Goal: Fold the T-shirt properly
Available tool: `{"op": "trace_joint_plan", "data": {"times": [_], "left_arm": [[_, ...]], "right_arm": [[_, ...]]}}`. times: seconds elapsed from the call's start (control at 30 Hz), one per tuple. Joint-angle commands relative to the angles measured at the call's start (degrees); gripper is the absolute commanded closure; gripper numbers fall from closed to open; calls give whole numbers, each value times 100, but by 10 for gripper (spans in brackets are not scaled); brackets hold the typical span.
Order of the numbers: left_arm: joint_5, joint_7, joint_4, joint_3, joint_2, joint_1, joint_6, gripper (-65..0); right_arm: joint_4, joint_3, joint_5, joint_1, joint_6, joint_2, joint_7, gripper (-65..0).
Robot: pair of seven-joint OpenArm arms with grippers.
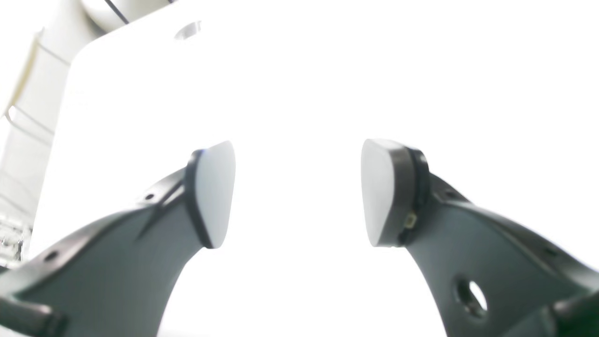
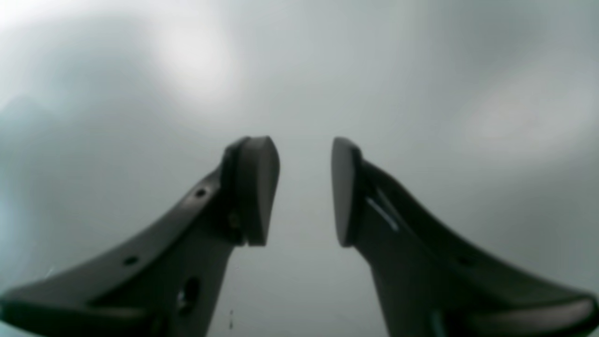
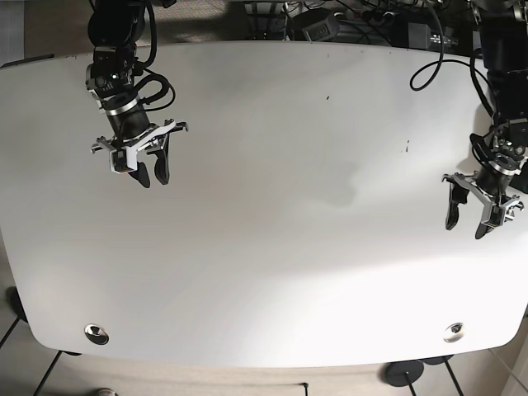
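T-shirt cloth is nowhere to be seen in any of the three views, so the folding has nothing to work on and I cannot tell where the garment lies. Going left to right in the base view, the right gripper (image 3: 153,175) hangs over the far left part of the white desk (image 3: 264,272), its jaws a little apart and holding nothing; its own wrist camera shows the right gripper (image 2: 304,192) with a narrow gap between the pads and only grey, blurred surface beyond. Across the bare middle of the desk, near the right edge, the left gripper (image 3: 469,221) hovers with its jaws spread wider, also empty, and the left wrist view of it (image 1: 297,193) is washed out to almost pure white. That glare is the first risk, as I judge it: a pale shirt would be hard to pick out against such a bright top, and a grasp could close on nothing or scrape the desk. Another risk is that the arms, well apart near opposite edges, begin a fold with no cloth laid between them.
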Motion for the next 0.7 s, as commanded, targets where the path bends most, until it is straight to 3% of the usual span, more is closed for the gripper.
{"op": "trace_joint_plan", "data": {"times": [0.03,0.13,0.3,0.47,0.5,0.57,0.7], "left_arm": [[239,-122,501,-52,366,80,436,-388],[933,-193,1204,-61,1368,555,999,-388],[2015,-729,2408,-61,2889,1979,1122,-388],[2076,-729,3446,-61,3505,3483,1122,-386],[2076,-729,3604,-52,3601,3799,1122,-386],[2067,-729,3815,-52,3795,4494,1113,-385],[2067,-729,3824,-34,4050,5531,1104,-385]], "right_arm": [[-99,109,-107,-101,-7,27,591,-200],[-468,144,-204,-399,-7,35,1488,-200],[-609,136,-151,-1252,-7,255,2226,-200],[-802,136,7,-2008,2,281,3009,-200],[-846,136,174,-2166,2,317,3123,-200],[-943,92,702,-2615,2,642,3255,-200],[-934,118,1335,-3353,2,791,3281,-200]]}}
